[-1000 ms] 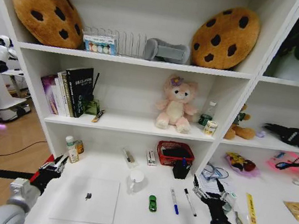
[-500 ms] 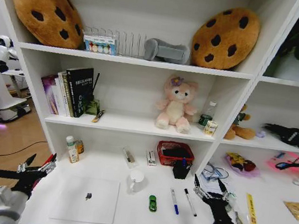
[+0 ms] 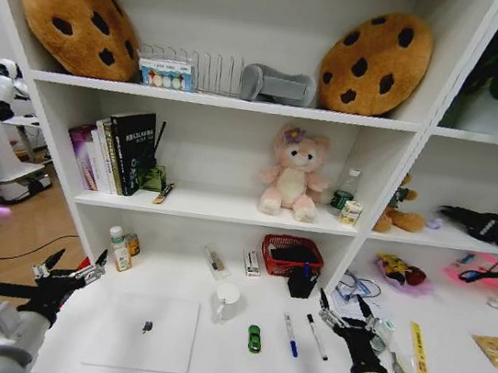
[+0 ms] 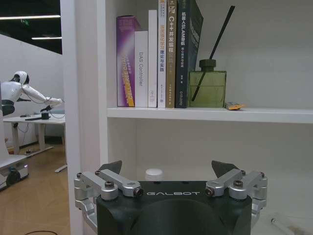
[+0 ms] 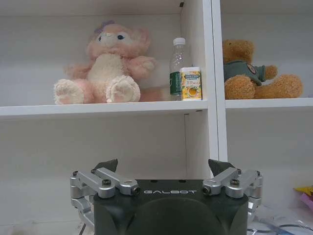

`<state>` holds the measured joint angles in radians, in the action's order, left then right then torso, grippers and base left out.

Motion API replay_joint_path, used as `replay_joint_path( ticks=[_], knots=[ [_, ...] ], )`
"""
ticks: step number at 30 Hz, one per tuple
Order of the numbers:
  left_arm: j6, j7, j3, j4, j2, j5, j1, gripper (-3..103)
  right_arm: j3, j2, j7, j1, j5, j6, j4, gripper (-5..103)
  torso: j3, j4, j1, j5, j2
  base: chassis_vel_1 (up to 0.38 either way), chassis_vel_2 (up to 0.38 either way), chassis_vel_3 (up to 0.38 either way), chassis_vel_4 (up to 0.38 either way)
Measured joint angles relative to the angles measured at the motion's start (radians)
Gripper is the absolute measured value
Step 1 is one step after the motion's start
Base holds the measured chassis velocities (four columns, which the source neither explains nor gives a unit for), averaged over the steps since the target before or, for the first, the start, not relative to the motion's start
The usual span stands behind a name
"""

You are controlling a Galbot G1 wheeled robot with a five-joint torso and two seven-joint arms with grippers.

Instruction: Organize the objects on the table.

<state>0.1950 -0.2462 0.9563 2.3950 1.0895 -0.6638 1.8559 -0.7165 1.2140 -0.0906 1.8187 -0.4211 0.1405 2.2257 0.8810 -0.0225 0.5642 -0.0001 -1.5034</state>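
The long white table joins straight onto white shelving, and its top is smooth and hard, so light things will likely slide if nudged. Largest of the clutter is the slim silver laptop, lying flat and closed near the table's front on the robot's left; it looks stiff and fairly heavy, with little edge to catch, and I judge it best lifted by a side edge or simply pushed into place. The white mug stands upright just right of the laptop's far corner, rigid, breakable and probably slick, so the rim or handle is the safer hold. Two small bottles stand at the back left by the shelf upright, light and easy to tip. The pens lie side by side right of centre, thin and apt to roll, best pinched across the barrel. The tiny green toy car sits between mug and pens and may roll away. The left gripper hovers off the table's left end, fingers spread wide and empty. The right gripper hangs just right of the pens, also wide open, holding nothing.
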Motion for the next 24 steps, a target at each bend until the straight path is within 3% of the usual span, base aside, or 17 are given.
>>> replay_joint_path(
  ticks=[12,14,15,16,18,19,24],
  knots=[
    [0.008,0.018,0.003,0.007,-0.014,-0.004,-0.007,100,0.005,-0.011,0.020,-0.001,0.010,0.009,-0.006,100,0.000,-0.0001,0.000,0.0001,0.000,0.000,0.000,0.000,0.000],
    [0.008,0.018,0.003,0.007,-0.015,-0.004,-0.007,100,0.008,-0.037,0.074,0.002,-0.005,0.011,-0.013,100,0.000,-0.0002,0.000,0.0002,0.000,0.000,0.000,0.000,0.000],
    [0.008,0.019,0.003,0.007,-0.015,-0.004,-0.008,100,0.011,-0.077,0.151,0.005,-0.037,0.014,-0.022,100,0.000,-0.0002,0.000,0.0003,0.000,0.000,0.000,0.000,0.000],
    [0.008,0.019,0.003,0.007,-0.015,-0.004,-0.008,100,0.011,-0.077,0.151,0.005,-0.037,0.014,-0.022,100,0.000,-0.0002,0.000,0.0003,0.000,0.000,0.000,0.000,0.000],
    [0.008,0.019,0.003,0.007,-0.015,-0.003,-0.008,100,0.011,-0.166,0.295,0.003,-0.088,0.010,-0.037,100,0.000,0.0002,0.000,0.0001,0.000,0.000,0.000,0.000,0.000],
    [0.008,0.019,0.003,0.007,-0.015,-0.003,-0.008,100,0.012,-0.188,0.324,-0.002,-0.096,0.000,-0.041,100,0.000,0.0003,0.000,0.0001,0.000,0.000,0.000,0.000,0.000],
    [0.008,0.019,0.002,0.007,-0.015,-0.003,-0.008,100,0.035,-0.189,0.317,-0.006,-0.075,-0.071,-0.044,100,0.000,0.0003,0.000,0.0001,0.000,0.000,0.000,0.000,0.000]
  ],
)
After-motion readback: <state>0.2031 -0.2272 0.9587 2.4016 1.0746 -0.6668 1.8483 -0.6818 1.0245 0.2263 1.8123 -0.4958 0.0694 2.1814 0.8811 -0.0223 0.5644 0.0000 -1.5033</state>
